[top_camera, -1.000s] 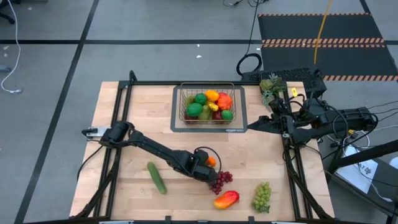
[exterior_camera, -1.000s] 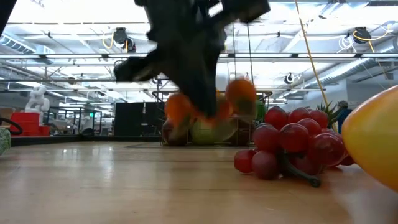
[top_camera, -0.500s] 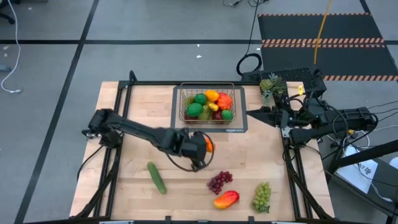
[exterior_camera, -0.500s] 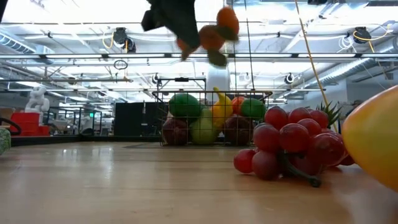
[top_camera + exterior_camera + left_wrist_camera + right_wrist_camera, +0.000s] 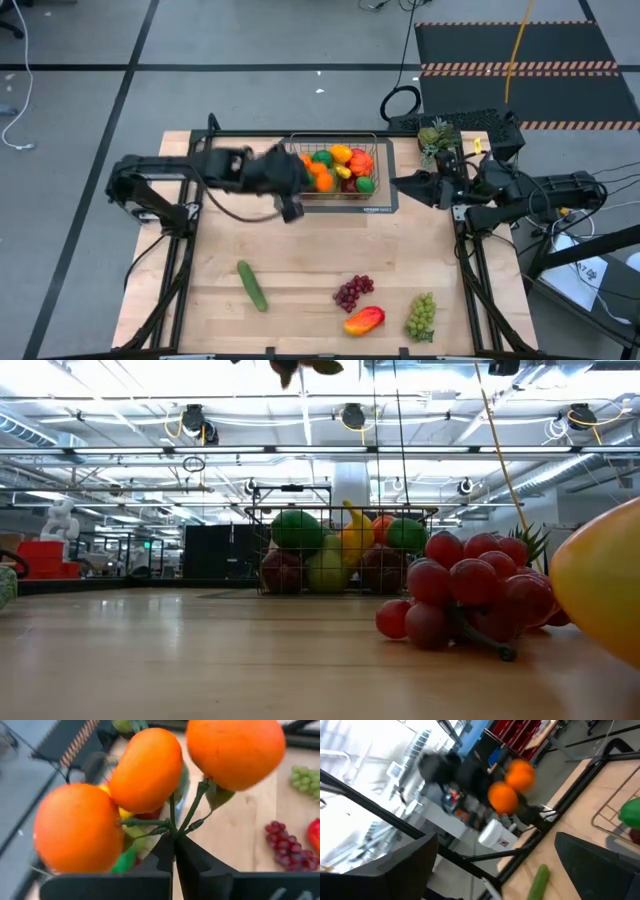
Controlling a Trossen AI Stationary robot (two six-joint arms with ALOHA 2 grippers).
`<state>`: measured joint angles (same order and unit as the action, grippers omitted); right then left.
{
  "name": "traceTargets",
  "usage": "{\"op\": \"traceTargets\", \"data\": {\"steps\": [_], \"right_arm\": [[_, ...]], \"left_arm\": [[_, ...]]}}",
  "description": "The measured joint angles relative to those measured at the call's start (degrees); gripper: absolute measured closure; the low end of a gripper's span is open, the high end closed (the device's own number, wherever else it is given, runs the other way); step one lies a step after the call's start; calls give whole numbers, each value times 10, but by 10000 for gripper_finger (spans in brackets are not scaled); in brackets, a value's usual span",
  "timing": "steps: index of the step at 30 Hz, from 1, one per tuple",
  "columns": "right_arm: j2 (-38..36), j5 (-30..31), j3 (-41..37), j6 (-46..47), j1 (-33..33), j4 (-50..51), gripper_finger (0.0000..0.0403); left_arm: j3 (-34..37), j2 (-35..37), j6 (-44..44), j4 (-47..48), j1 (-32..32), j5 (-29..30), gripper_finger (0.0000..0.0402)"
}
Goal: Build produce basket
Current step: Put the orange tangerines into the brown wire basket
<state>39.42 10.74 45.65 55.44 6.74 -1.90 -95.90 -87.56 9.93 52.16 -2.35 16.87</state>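
Orange cluster (image 5: 150, 780) by its stem in left pincer (image 5: 174, 840), over fruit-filled basket (image 5: 334, 195).

Floor (image 5: 80, 120): grey, smooth, crossed by dark tape lines. Black mat (image 5: 520, 70) with orange-striped bands lies beyond the desk's far right corner; a yellow cable (image 5: 518, 40) runs across it. White cable (image 5: 18, 110) on the floor at far left. Desk (image 5: 300, 260): light wood, framed by black rails. Ceiling (image 5: 120, 420): white beams and pipework, brightly lit, with round fixtures (image 5: 192, 418) hanging. Red cabinets (image 5: 40, 555) stand at the far left of the room.
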Motion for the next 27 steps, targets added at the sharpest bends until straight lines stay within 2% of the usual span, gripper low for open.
{"op": "traceTargets", "data": {"steps": [5, 8, 14, 18, 23, 27], "right_arm": [[32, 0, 0, -49, 0, -3, 11], [52, -2, 0, -73, 0, -7, 26], [89, -3, 0, -144, 0, -66, 93], [103, 0, 0, -221, -6, -96, 142], [104, 0, 0, -268, -21, -99, 190], [100, 0, 0, -296, -23, -100, 216]], "left_arm": [[0, 53, -67, -6, 50, -18, 392], [0, 71, -107, -14, 74, -39, 387], [0, 100, -172, -18, 111, -105, 397], [0, 106, -209, -34, 116, -111, 387], [0, 107, -378, -72, 112, -111, 397], [0, 95, -493, -86, 115, -108, 387]]}}
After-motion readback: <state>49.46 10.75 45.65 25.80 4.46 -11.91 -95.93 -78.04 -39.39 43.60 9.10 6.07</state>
